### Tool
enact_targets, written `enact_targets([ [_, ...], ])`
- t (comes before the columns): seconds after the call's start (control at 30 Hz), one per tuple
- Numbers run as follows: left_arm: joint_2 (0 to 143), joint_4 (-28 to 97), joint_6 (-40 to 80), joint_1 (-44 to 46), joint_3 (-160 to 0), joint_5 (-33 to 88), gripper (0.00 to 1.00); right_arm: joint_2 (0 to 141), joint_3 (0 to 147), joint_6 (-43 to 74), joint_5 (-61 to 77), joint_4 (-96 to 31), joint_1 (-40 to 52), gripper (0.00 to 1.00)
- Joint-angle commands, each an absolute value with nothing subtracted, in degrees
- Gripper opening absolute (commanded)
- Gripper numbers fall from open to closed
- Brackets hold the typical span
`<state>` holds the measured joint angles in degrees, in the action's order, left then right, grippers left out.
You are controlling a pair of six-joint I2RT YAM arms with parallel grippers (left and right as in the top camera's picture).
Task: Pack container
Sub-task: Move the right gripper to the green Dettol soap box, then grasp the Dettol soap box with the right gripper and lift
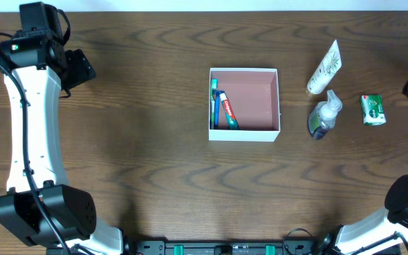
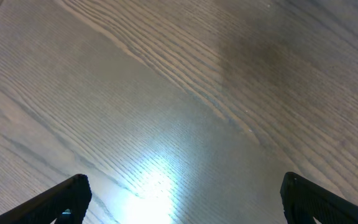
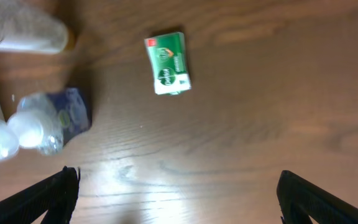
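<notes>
Two grippers are in play, both spread wide and holding nothing. Your left gripper [image 2: 185,186] hangs over bare table [image 1: 140,142] at the far left, well apart from everything, with plenty of open wood around it.

The container [image 1: 245,134] sits mid-table. A toothbrush [image 1: 214,103] and toothpaste [image 1: 228,112] lie along its left wall, so its right half is free. Its thin walls look light, and clipping the rim on the way in would likely shove it.

Further right, the white tube [image 1: 324,69] and pump bottle [image 1: 323,119] lie just beside each other. Grabbing one may knock the other, and the bottle could roll.

The green packet [image 3: 167,63] lies flat, so your fingers may scrape wood. Your right gripper [image 3: 178,177] hovers near it, close to the table's right side.
</notes>
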<state>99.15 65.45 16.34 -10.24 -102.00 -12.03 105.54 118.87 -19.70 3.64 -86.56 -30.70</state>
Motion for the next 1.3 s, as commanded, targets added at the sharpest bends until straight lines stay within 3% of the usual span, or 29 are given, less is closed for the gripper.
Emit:
enact_targets([
  [0.0, 99.2, 65.5, 16.6, -10.3, -101.8, -12.5, 0.98, 107.5, 115.1, -33.5, 6.9, -83.9, -30.9, 0.99],
  [0.33, 99.2, 65.5, 16.6, -10.3, -101.8, -12.5, 0.98, 115.9, 110.4, -34.3, 7.4, -73.0, -30.3, 0.99],
  [0.57, 99.2, 65.5, 16.6, -10.3, -101.8, -12.5, 0.98, 123.2, 110.4, -28.2, 7.6, -71.7, -27.5, 0.99],
  [1.27, 99.2, 65.5, 16.6, -10.3, -101.8, -12.5, 0.98, 132.2, 110.4, -27.0, -0.7, -69.7, -24.9, 0.99],
])
